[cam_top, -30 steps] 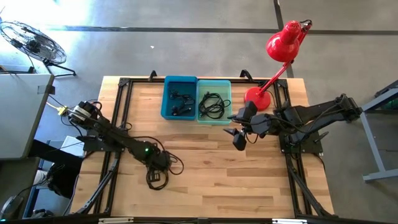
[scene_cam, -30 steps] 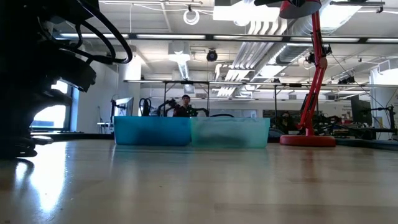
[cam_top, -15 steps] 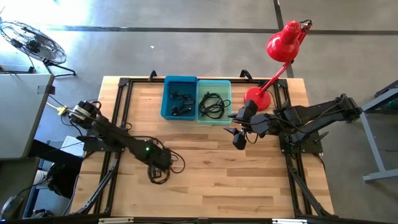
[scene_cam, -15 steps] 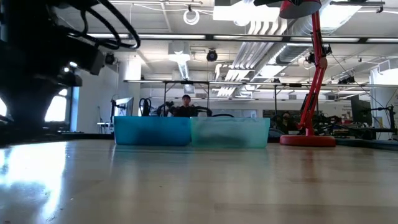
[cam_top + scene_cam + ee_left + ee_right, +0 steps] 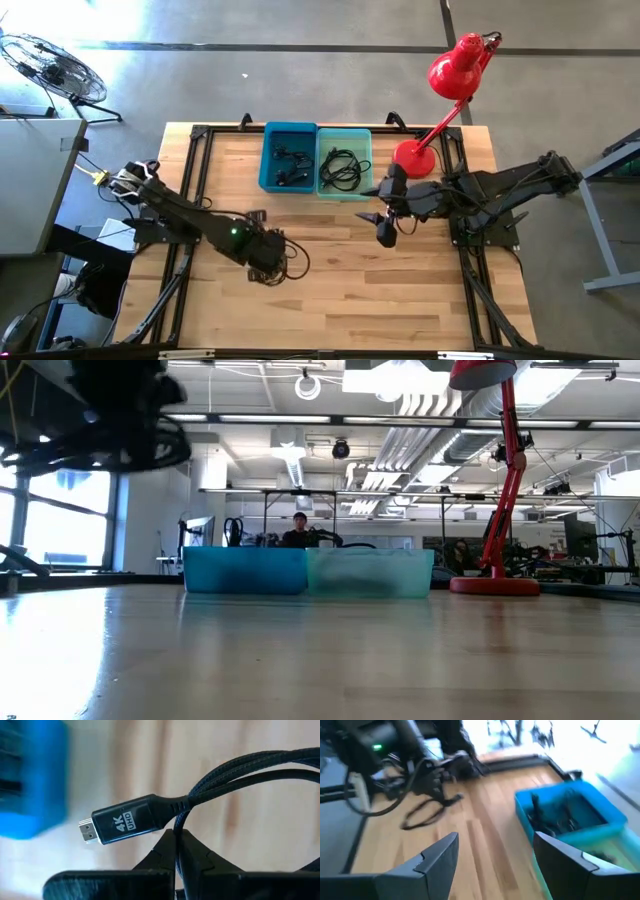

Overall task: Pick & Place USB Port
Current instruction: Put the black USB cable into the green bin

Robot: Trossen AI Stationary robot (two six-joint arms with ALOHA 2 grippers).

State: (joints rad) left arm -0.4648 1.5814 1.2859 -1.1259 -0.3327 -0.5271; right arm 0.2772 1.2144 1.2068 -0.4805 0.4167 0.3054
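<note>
Left gripper (image 5: 176, 851): fingers pinched together on the braided black HDMI cable (image 5: 210, 785), lifted off the wooden table (image 5: 330, 290).
Cable plug (image 5: 127, 820): just ahead of the fingertips (marked 4K UHD), loops trailing beside the gripper.
Bins: blue bin (image 5: 288, 157) and teal bin (image 5: 345, 160) sit well beyond the left gripper, both holding dark cables.
Right gripper (image 5: 495, 865): fingers spread wide apart, hovering near the teal bin, by the red lamp (image 5: 445, 95).

A red desk lamp (image 5: 455, 75) stands on the table (image 5: 340, 310); possibly a fan (image 5: 50, 68) lies beyond.
</note>
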